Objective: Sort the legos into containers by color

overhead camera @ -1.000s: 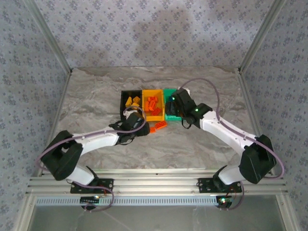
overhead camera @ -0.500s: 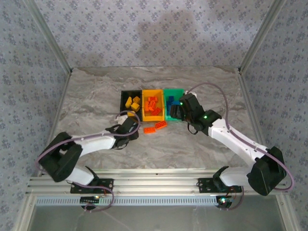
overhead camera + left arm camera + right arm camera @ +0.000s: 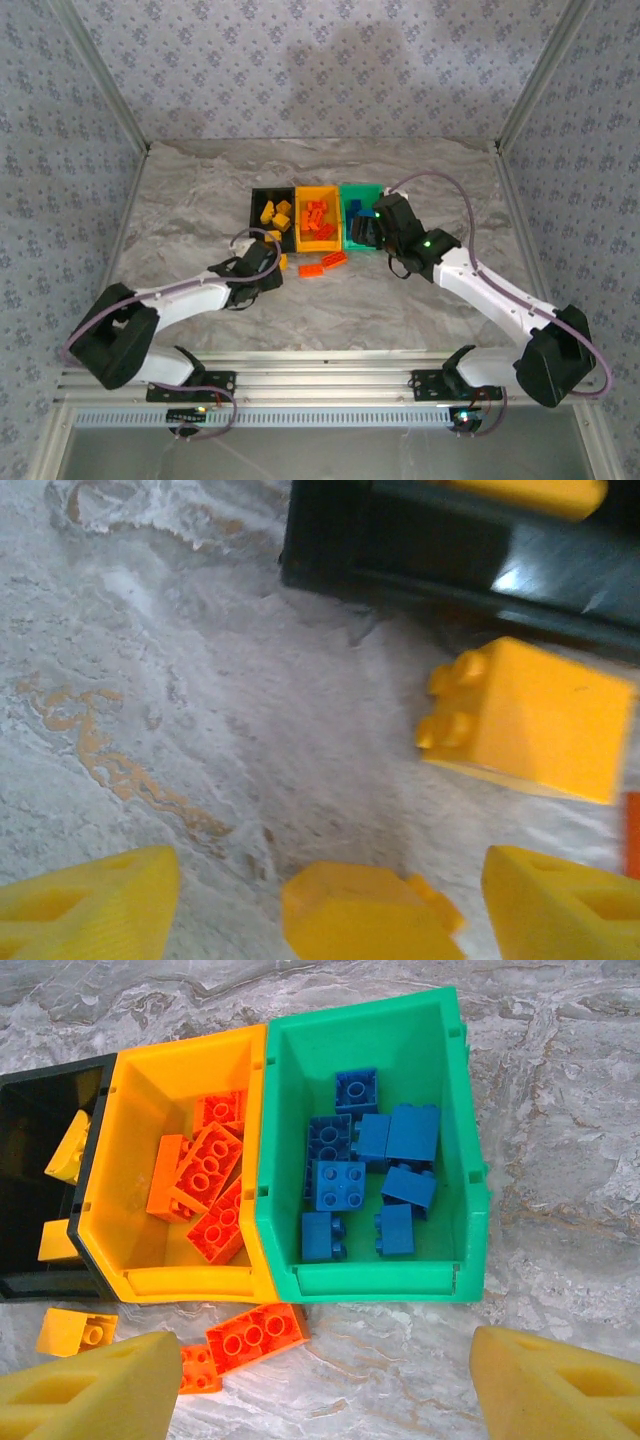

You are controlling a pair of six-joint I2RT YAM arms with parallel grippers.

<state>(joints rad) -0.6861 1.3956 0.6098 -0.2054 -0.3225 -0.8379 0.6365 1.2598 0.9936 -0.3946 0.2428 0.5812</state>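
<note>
Straddling yellow lego (image 3: pixel 365 915) with left gripper (image 3: pixel 330 870), jaws wide, not touching; lego lying on bench just before black bin (image 3: pixel 400 550) near wall. Hovering right gripper (image 3: pixel 327 1360), wide, empty, above green bin (image 3: pixel 370 1282) front edge, farther off.

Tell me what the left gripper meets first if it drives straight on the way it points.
The left gripper would most likely meet the yellow brick lying between its open fingers; beyond is bare table, then the black bin. Depth is unclear.
</note>
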